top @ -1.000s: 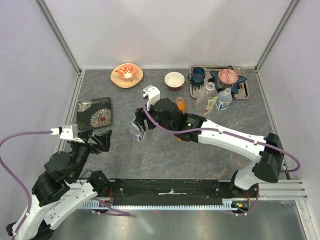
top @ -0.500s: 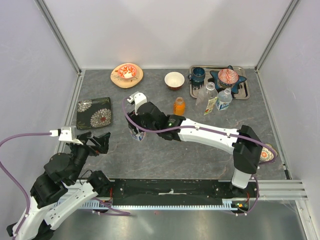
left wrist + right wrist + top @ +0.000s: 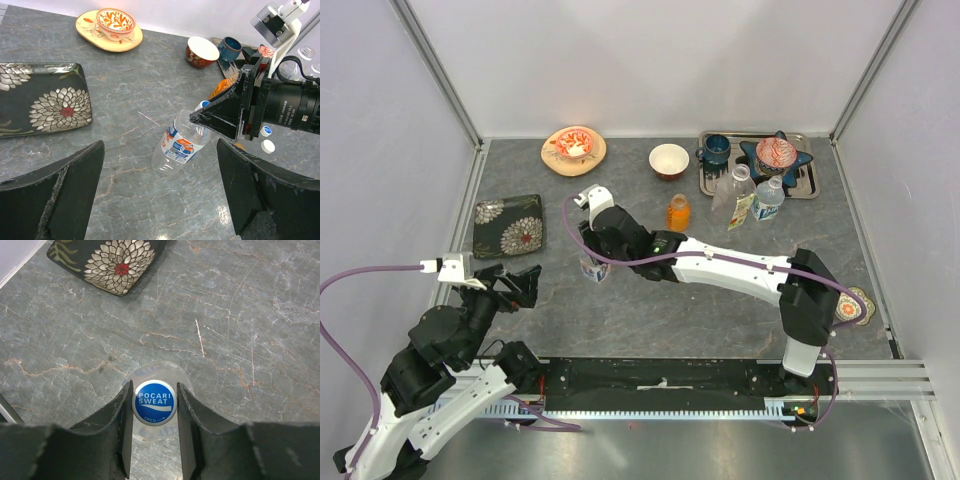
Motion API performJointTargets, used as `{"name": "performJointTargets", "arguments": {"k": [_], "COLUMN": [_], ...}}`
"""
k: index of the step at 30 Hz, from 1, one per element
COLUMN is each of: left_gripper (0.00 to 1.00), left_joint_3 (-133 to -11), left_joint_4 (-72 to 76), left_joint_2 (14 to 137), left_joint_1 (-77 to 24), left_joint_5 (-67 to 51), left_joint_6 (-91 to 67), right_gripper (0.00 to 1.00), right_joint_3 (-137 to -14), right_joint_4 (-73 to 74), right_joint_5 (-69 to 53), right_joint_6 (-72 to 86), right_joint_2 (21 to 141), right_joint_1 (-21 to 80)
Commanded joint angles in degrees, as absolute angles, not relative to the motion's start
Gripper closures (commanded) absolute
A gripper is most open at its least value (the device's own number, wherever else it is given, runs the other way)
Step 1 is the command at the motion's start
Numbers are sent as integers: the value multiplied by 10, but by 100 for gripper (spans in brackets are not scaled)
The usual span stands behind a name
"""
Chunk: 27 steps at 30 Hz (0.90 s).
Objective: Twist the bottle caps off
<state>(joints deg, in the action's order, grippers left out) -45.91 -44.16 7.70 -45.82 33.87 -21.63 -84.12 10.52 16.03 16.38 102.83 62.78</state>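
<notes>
Both wrist views show the right pincer (image 3: 154,405) clamping the bottle's blue cap (image 3: 154,402).

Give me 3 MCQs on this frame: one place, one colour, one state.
1. Where is the bottle that the right hand grips?
A. on the metal tray
B. on the open table between the flower plate and the orange bottle
C. inside the red bowl

2. What colour is that bottle's cap?
A. blue
B. orange
C. green

3. How is the left hand?
A. shut on a bottle
B. shut on nothing
C. open, holding nothing

Key: 1 B, the top view shows it right of the flower plate and left of the orange bottle. 2 A, the right wrist view shows a blue printed cap. 3 C, its fingers stand wide apart around bare table.
</notes>
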Motion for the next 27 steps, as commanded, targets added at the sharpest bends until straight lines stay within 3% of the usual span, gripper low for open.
{"name": "performJointTargets", "arguments": {"k": [1,7,12,17,27], "left_gripper": [0,1,1,1,1], "left_joint_3": [-467,-469,-467,-491,-561], "left_joint_4": [-421,-347,-228,-137,25], "left_joint_2": [82,108,184,311,443], "left_joint_1": [-457,-457,-457,-456,-387], "left_joint_5": [336,317,249,125,-332], "left_joint_6": [-232,-173,-134,-157,-185], "right_gripper": [68,82,100,100,100], "right_joint_3": [-832,-802,-807,-798,-788], "right_joint_4": [91,121,212,275,316], "right_joint_5": [186,228,223,193,122], "right_joint_6": [170,183,211,245,201], "right_joint_2": [984,848,760,701,585], "right_joint_1": [629,628,623,621,618]}}
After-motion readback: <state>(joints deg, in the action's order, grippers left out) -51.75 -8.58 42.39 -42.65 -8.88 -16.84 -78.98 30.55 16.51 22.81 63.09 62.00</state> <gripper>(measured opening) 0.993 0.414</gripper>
